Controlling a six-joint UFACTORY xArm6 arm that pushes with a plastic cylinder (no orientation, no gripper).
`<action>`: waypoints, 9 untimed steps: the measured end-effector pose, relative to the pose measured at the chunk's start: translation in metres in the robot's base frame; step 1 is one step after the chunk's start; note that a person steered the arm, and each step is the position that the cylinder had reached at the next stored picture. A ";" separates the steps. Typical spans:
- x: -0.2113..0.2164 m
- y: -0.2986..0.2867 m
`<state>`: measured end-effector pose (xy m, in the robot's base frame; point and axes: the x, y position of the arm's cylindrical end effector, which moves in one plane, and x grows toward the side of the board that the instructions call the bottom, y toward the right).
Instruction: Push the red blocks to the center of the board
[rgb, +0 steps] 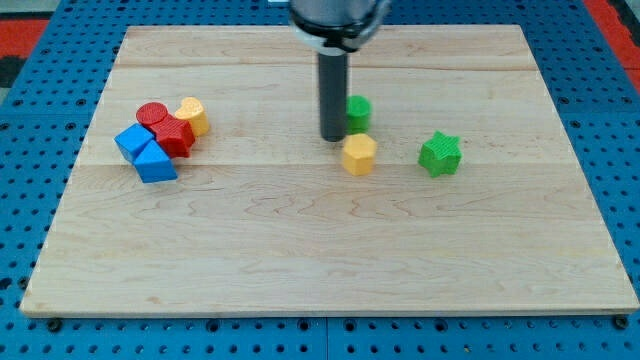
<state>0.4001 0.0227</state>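
Pale wooden board (300, 250), blue pegboard surround (30, 200), 8 blocks

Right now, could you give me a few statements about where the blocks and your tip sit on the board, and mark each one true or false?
1. My tip is among the red blocks. False: it stands near the board's middle, just left of the small green block and just above the yellow hexagonal block.
2. The red cylinder and the other red block sit in a cluster at the view's left. True.
3. Two blue blocks lie in that same cluster. True.
4. The green star-shaped block touches the red blocks. False: it lies apart, right of centre.
5. A second yellow block sits at the cluster's upper right. True.
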 end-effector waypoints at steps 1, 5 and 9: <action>-0.004 -0.003; -0.152 -0.251; -0.011 -0.318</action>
<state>0.3890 -0.2953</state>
